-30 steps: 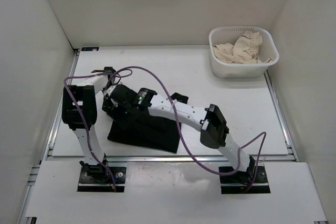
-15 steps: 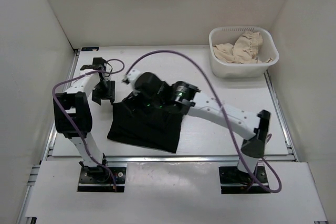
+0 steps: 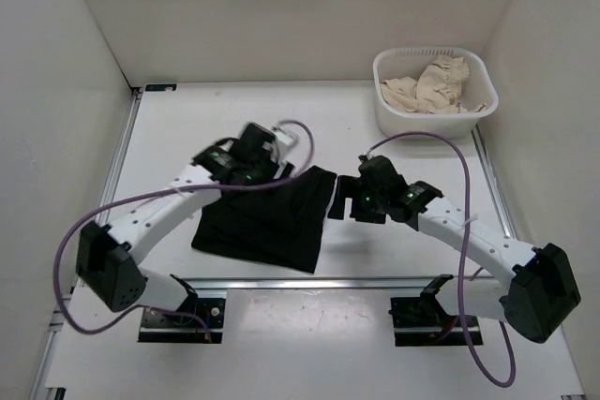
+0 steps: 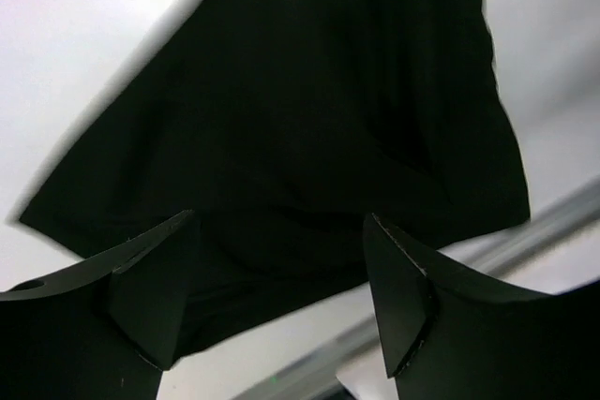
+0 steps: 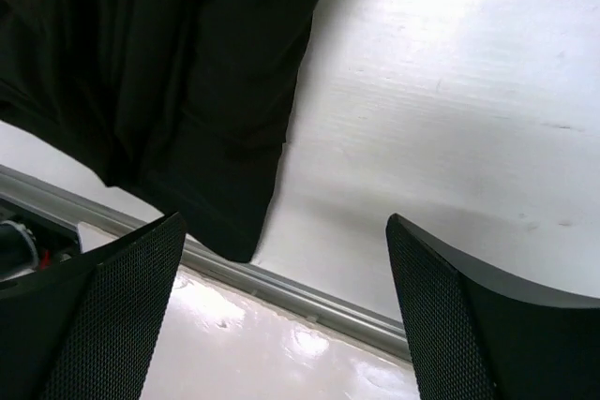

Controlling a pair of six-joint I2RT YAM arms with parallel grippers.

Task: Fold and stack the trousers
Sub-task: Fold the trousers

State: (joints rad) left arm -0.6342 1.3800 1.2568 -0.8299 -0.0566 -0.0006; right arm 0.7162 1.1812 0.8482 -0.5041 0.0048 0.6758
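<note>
- Left gripper (image 4: 279, 259) hangs with its jaws spread and nothing between them, over the 12 o'clock edge of the trousers (image 3: 262, 222), well placed, I'd judge, to take the next fold.
- Folded into a flat black block, the trousers lie at about 7 o'clock on the table (image 3: 187, 119).
- Right gripper (image 5: 286, 250), fingers wide and empty, hovers just off their 3 o'clock edge.
- At 1 o'clock, well apart, the basket (image 3: 394, 124) holds a beige cloth (image 3: 433, 86).

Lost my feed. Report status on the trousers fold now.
Open and empty: left gripper above the trousers, right gripper beside their right edge. They lie folded on the table. Far right, white basket of beige cloth, apart.
</note>
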